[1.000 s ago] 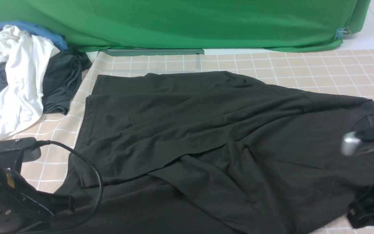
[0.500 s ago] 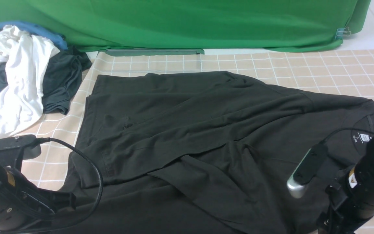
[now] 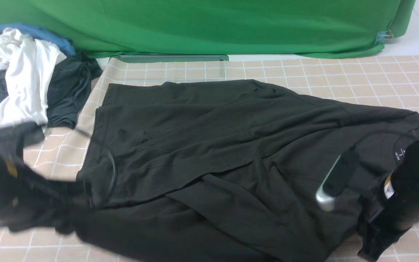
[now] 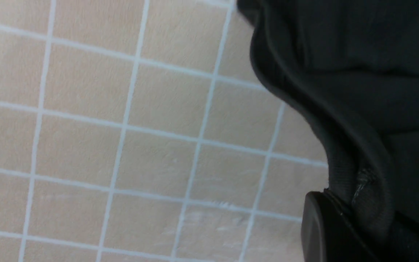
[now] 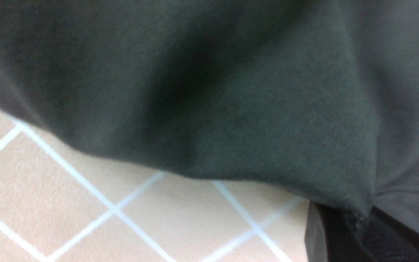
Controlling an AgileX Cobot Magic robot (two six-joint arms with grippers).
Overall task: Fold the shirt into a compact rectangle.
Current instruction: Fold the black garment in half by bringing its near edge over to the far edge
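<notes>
Pinching the large black long-sleeved cotton shirt point(image 3: 231, 145) at opposite near corners, left claw point(image 3: 73, 191) and right claw point(image 3: 368, 234) bracket its length.

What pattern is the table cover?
The table cover is beige with white grid lines; clearest in left wrist view.

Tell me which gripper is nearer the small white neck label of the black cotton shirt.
Right. The right gripper pinches the near edge of the black cotton shirt, close by the small white neck label; the left gripper holds the opposite, hem end.
</notes>
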